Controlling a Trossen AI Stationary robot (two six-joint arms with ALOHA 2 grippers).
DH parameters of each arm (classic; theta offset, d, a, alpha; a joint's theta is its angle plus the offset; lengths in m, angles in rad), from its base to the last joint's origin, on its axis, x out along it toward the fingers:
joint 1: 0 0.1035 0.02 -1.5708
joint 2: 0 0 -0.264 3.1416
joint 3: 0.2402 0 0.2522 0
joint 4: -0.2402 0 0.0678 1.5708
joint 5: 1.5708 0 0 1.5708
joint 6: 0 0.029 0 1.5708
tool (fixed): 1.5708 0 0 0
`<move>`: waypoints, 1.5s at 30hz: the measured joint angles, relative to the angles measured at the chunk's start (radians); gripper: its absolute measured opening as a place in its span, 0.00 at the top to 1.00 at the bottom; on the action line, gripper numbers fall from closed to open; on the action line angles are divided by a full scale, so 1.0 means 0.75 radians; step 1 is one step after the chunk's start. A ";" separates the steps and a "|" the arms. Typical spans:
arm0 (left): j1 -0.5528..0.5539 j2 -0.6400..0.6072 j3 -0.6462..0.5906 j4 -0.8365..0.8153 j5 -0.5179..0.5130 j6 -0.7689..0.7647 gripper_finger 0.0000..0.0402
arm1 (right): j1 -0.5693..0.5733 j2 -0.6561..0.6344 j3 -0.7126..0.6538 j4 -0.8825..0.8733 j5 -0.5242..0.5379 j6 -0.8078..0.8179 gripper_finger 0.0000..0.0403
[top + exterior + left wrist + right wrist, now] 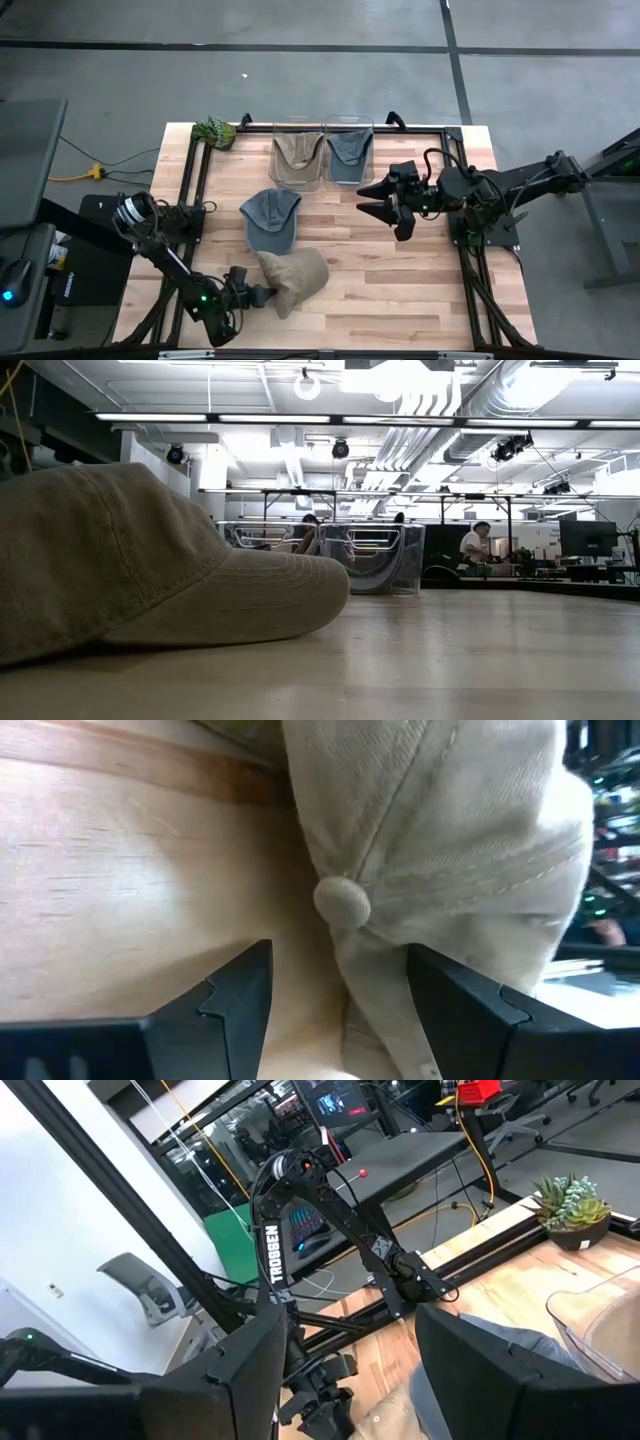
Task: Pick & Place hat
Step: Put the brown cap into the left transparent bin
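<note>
Lying on the wooden desk (400, 270) near its front edge is a tan hat (295, 277), and this looks like the hat to be picked up now. The left gripper (262, 295) is down low right beside it. In the left wrist view its two dark fingers (235, 995) stand apart, one on each side of the hat's edge, just past the little round button (342, 903) on top. They are not squeezing the cloth yet, as far as I can see.

A gray hat (270, 219) lies just behind the tan one, touching or nearly touching it. Farther back stand two clear bins (322, 126) side by side. One has a tan hat inside and the other has a gray hat inside. A small green plant (215, 131) sits at the back left corner.

The right gripper (385, 199) hangs in the air over the right side of the desk, near the bins. Its fingers are apart and it holds nothing.

I think the step now is the grab. Next, the left gripper needs to close on the soft cloth, then lift. The tan hat probably belongs in the bin with the other tan hat. The cloth may slip or bunch up.
</note>
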 joint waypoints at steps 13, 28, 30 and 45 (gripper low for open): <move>0.101 0.003 0.023 0.061 -0.146 0.117 0.47 | 0.000 0.000 -0.001 -0.005 -0.002 -0.010 0.46; 0.100 0.004 0.021 0.217 -0.342 0.195 0.47 | -0.001 0.000 -0.001 -0.027 -0.022 -0.011 0.46; 0.100 0.004 0.022 0.260 -0.348 0.233 0.47 | -0.001 -0.001 -0.001 -0.034 -0.023 -0.011 0.46; 0.100 0.001 0.144 0.282 -0.394 0.458 0.47 | -0.001 -0.001 -0.001 -0.041 -0.038 -0.011 0.46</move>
